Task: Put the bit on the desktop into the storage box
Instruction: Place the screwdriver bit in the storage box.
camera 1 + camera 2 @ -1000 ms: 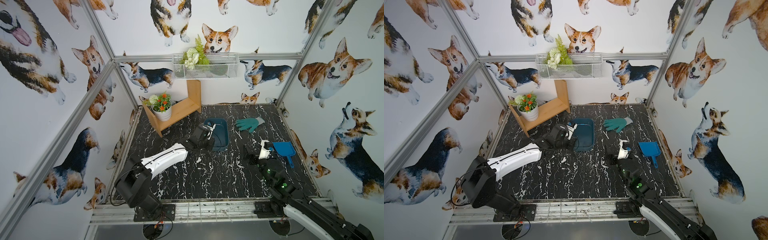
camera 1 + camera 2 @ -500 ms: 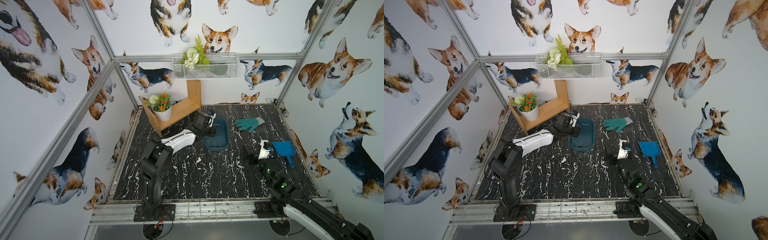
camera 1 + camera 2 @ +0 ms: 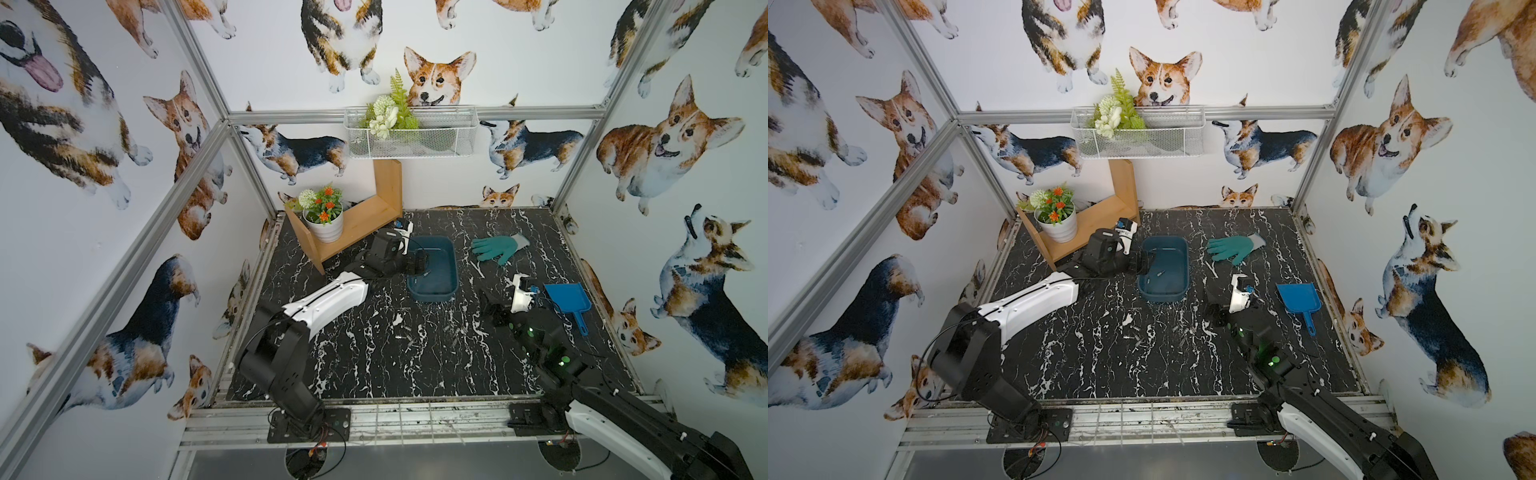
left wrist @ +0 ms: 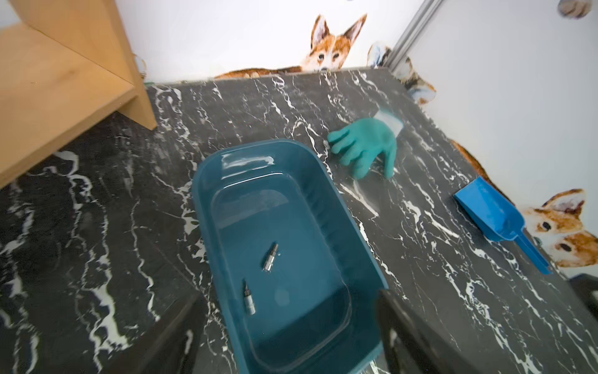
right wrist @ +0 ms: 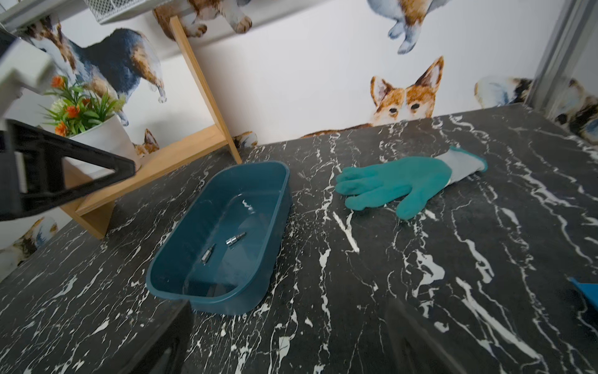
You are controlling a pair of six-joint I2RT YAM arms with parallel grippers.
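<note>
Over the storage box (image 4: 207, 194) the left gripper (image 4: 291, 311) is held wide open, empty. Two bits (image 4: 270, 257) are seen lying inside, so the drop looks done. Loose bits (image 3: 409, 337) are left on the desktop (image 3: 374, 374); a fresh pick is called for. The right gripper (image 5: 288, 336) is spread open, empty.

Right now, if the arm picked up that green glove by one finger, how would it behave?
The glove would probably sag and dangle, since it lies flat and limp on the desktop. It looks light, being thin fabric. Pushed, it would likely bunch or drag rather than roll or slide cleanly.
</note>
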